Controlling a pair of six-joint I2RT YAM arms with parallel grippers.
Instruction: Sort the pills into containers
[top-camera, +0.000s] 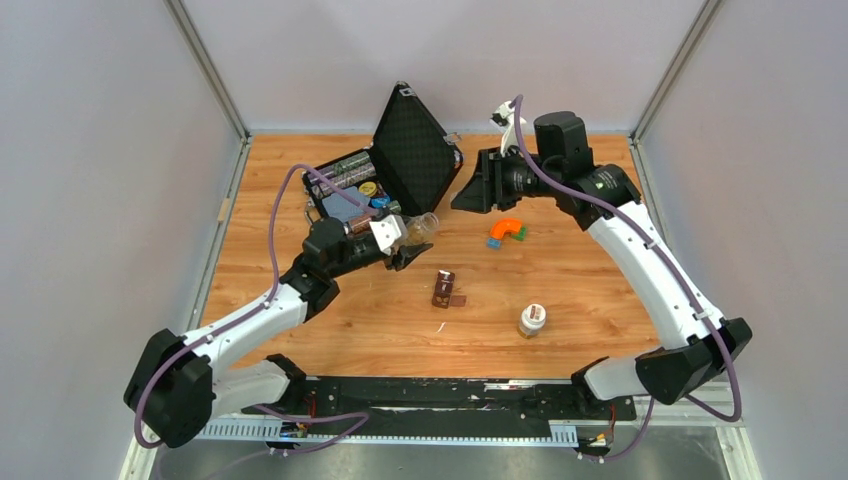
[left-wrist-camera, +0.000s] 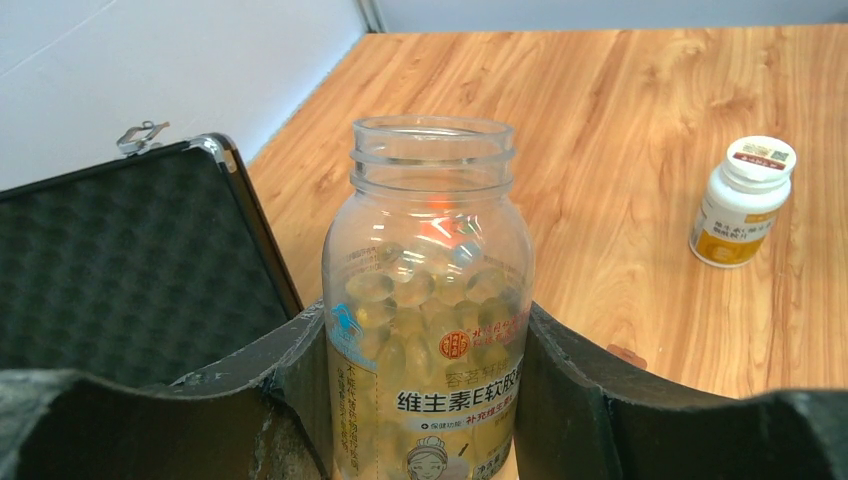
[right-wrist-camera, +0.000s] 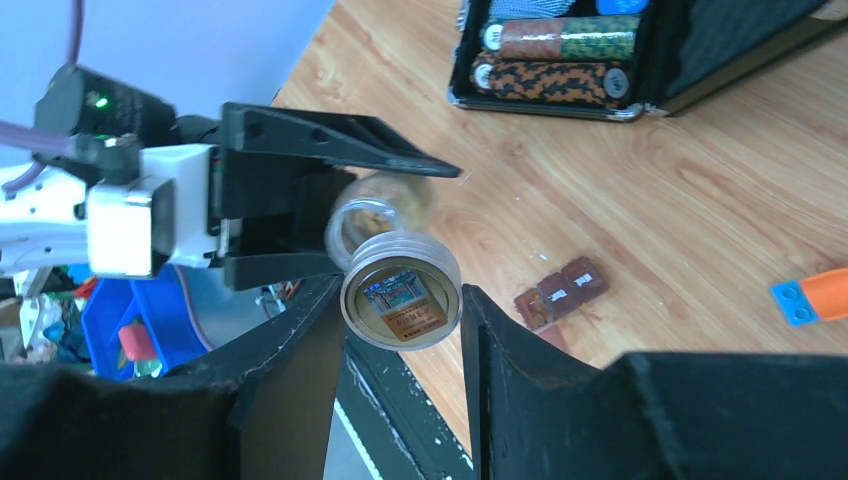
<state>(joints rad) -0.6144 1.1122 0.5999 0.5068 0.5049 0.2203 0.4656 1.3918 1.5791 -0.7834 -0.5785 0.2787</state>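
Bare wood lies open across the table's (top-camera: 590, 290) front and centre-right. The black case (top-camera: 345, 185) with its raised lid (top-camera: 415, 150) blocks the back left; toy blocks (top-camera: 505, 232), a white bottle (top-camera: 532, 320) and the brown pill strip (top-camera: 443, 288) dot the middle.

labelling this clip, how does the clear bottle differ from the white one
The clear bottle has no cap and is clamped in the left gripper; the white bottle is capped and stands alone on the table. The clear one shows its capsules; the white one hides its contents. Both are labelled.
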